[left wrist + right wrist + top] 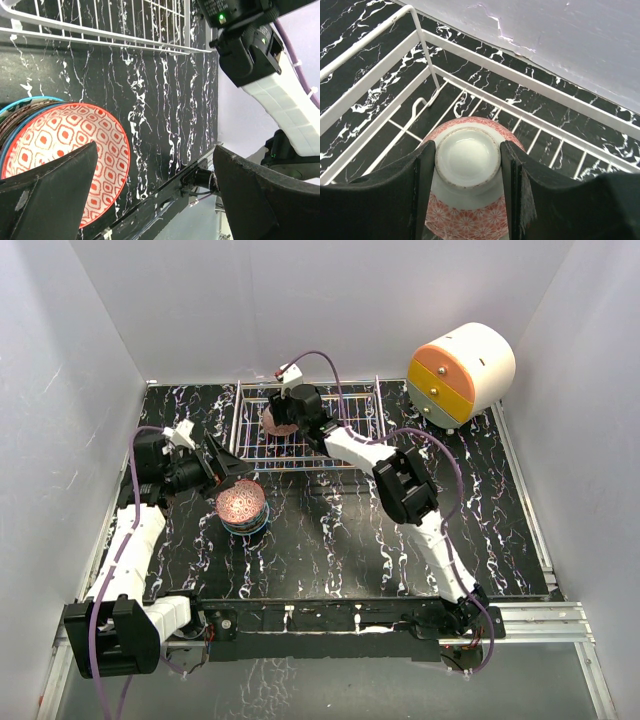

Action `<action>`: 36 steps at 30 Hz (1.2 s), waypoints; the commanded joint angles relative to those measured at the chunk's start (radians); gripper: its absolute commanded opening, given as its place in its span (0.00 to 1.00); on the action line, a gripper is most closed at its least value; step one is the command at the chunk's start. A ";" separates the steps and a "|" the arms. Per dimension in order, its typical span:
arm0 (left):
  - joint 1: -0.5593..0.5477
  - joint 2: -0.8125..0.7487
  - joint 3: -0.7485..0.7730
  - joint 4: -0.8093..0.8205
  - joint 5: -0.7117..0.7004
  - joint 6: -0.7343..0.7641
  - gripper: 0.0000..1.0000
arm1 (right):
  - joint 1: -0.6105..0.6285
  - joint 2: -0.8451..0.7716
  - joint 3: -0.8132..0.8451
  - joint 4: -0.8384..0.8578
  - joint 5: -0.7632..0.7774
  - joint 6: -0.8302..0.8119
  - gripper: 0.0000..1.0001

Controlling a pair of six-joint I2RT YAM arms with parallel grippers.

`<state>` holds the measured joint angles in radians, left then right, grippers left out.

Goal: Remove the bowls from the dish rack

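In the rack [360,425], the right gripper [283,420] is gripping the pale, glazed foot ring of an upturned pink-patterned bowl [467,162]. The grasp looks made, so releasing the bowl in the rack seems next. The left gripper [225,472], jaws wide, is hovering by the stack [242,508] on the marbled surface [350,540].

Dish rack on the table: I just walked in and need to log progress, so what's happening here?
The right hand grips the foot of an upside-down pink bowl inside the dish rack, the only bowl visible in it. The left hand hangs open beside a stack of bowls on the table in front of the rack, a red-patterned one on top.
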<state>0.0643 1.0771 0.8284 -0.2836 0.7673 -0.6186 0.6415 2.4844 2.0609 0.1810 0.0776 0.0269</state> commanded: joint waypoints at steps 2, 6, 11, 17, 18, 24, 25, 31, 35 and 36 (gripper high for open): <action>0.004 -0.038 0.000 0.099 0.002 -0.077 0.97 | -0.002 -0.247 -0.101 0.116 0.042 -0.009 0.34; 0.004 -0.056 -0.020 0.233 -0.079 -0.165 0.97 | -0.006 -0.370 -0.215 0.130 0.014 0.050 0.33; -0.003 0.021 -0.031 0.483 -0.056 -0.322 0.97 | -0.008 -0.493 -0.337 0.161 -0.013 0.114 0.32; -0.050 0.097 -0.040 0.758 -0.072 -0.469 0.97 | -0.009 -0.644 -0.489 0.218 -0.122 0.248 0.32; -0.058 0.108 -0.045 0.803 -0.069 -0.495 0.97 | -0.008 -0.664 -0.509 0.220 -0.150 0.269 0.32; -0.116 0.134 -0.111 1.095 -0.097 -0.590 0.97 | -0.008 -0.816 -0.673 0.307 -0.270 0.395 0.32; -0.128 0.134 -0.118 1.121 -0.108 -0.592 0.97 | -0.008 -0.834 -0.696 0.332 -0.287 0.421 0.32; -0.167 0.163 -0.164 1.323 -0.128 -0.670 0.95 | -0.008 -0.916 -0.798 0.455 -0.346 0.564 0.32; -0.188 0.181 -0.178 1.414 -0.145 -0.714 0.85 | -0.008 -0.926 -0.847 0.561 -0.378 0.672 0.32; -0.193 0.183 -0.178 1.431 -0.149 -0.721 0.83 | -0.009 -0.924 -0.856 0.582 -0.386 0.690 0.32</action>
<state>-0.1108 1.2556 0.6613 0.9726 0.6456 -1.2884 0.6373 1.6146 1.2251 0.5175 -0.2565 0.5789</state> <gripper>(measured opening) 0.865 0.523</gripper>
